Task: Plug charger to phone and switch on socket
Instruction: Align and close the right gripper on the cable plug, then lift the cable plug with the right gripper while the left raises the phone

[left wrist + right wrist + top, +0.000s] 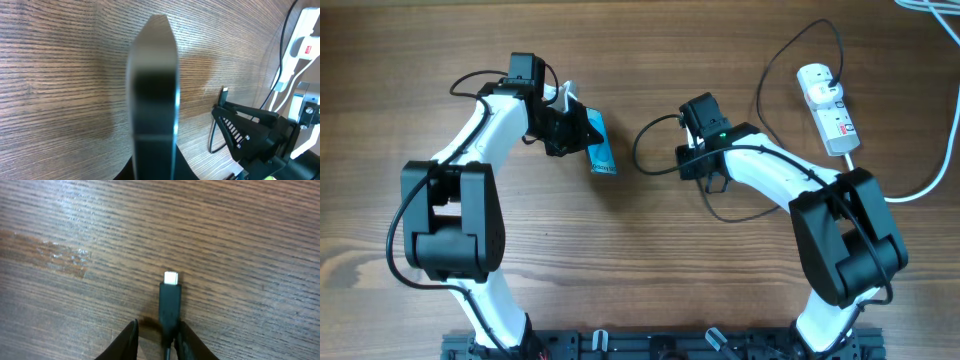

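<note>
My left gripper (570, 128) is shut on the phone (601, 150) and holds it tilted on its edge above the table. In the left wrist view the phone (152, 75) is a blurred dark slab seen edge-on, rising from the jaws (155, 170). My right gripper (688, 160) is to the right of the phone and apart from it. It is partly open around the charger's black plug (170, 300), whose metal tip (171, 277) points forward. The plug tip also shows in the left wrist view (224, 91). The charger cable (642, 140) loops across the table. The white socket (828, 108) lies at the back right.
The socket's thick white cord (945, 150) curves along the right edge. The black cable arcs up near the back edge (817, 27) and runs under my right arm. The socket also shows in the left wrist view (300, 45).
</note>
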Robot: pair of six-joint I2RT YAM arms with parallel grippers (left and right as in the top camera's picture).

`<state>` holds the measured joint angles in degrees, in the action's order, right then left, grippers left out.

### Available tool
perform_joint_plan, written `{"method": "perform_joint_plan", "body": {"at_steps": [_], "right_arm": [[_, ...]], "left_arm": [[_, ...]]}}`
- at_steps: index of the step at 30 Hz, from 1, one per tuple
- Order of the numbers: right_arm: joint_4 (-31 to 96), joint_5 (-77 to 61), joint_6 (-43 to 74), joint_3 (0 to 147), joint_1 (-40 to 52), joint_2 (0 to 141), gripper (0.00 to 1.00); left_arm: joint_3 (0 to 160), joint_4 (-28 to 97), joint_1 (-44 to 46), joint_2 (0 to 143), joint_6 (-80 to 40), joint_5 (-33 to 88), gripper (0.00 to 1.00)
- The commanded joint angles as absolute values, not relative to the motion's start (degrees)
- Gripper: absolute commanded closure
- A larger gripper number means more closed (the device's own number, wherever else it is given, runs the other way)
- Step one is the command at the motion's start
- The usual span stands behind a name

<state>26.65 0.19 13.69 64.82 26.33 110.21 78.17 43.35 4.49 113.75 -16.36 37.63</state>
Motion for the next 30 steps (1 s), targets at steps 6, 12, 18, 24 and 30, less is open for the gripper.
{"method": "perform_joint_plan", "body": {"at_steps": [6,12,18,24,30], "right_arm": [[26.11,5.02,15.62,61.47,26.04,115.52,0.46],[27.24,4.1,15.0,61.52,26.04,115.5,0.96],[35.11,4.1,11.94,66.54,25.8,115.5,0.96],[41.63,-15.79,4.21,72.75,25.78,109.32,0.96],[41.89,-47.05,-3.14,72.75,25.78,94.43,0.96]], "left_arm": [[77.89,43.03,4.64,112.51,-15.44,39.38,0.94],[77.89,43.05,4.64,112.51,-15.46,39.38,0.94],[77.91,41.17,4.64,112.49,-17.19,41.19,0.96],[77.91,27.03,4.32,112.49,-17.37,58.04,0.96],[77.91,15.05,-0.16,112.01,-24.95,78.7,0.96]]}}
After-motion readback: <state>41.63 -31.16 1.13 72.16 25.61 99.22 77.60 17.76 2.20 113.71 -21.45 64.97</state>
